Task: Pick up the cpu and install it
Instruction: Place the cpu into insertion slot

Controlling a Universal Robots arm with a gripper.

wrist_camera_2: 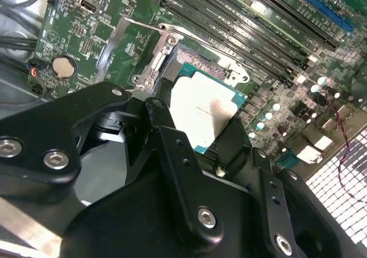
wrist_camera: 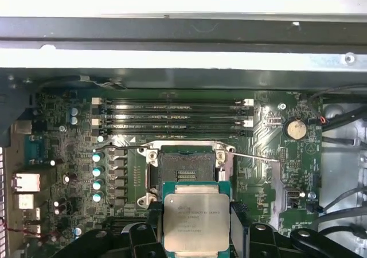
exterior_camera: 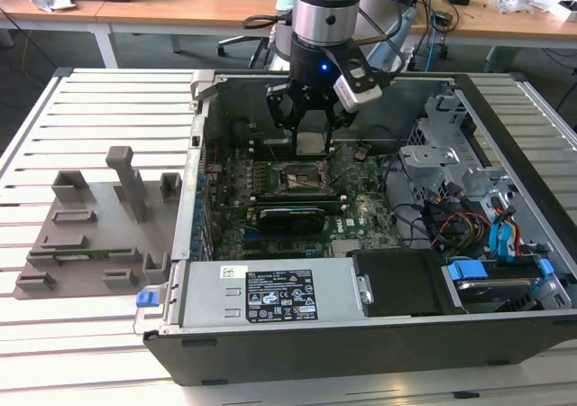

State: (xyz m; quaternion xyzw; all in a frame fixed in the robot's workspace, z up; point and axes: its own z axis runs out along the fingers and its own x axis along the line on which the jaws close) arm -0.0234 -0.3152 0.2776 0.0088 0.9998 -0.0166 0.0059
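Nearest, lower centre of the exterior view: grey metal box-shaped power supply (exterior_camera: 270, 293) with a printed label, set against the front wall of the open black computer case (exterior_camera: 361, 352). Mid-left of that frame, outside the case: grey moulded plastic fixture tray (exterior_camera: 90, 226) lying on the white slatted table (exterior_camera: 108, 99).

Further in, centre of frame: green motherboard (exterior_camera: 361, 212), with 1 long black card (exterior_camera: 288, 215) standing just in front of the open square metal-framed socket (exterior_camera: 302, 179). In the first wrist view, socket (wrist_camera: 186, 166) uncovered and empty, thin wire lever (wrist_camera: 252, 155) swung out beside it, 4 long black memory slots (wrist_camera: 172, 117) just beyond, round silver coin battery (wrist_camera: 295, 129) off to one side.

Above the socket, upper centre of the exterior view: black 2-finger gripper (exterior_camera: 311, 140) on the silver-and-black arm, pinching the flat square silver-topped cpu (exterior_camera: 310, 144) with green edge. Seen in both wrist views clamped on 2 opposite edges (wrist_camera: 196, 221) (wrist_camera_2: 203, 112), metal top up, roughly level. Hanging over the socket, apparently apart from it; partly overlapping the frame in the second wrist view, sitting toward 1 side of it in the first wrist view.

Judged step: pick done, carry to socket in hand, install not yet done. Seating calls for chip edges square with the socket frame, centring over the opening, level and gentle lowering, no sideways scrape across the contacts.

Farthest, top of the exterior view: wooden desks (exterior_camera: 162, 9) with cables and clutter.
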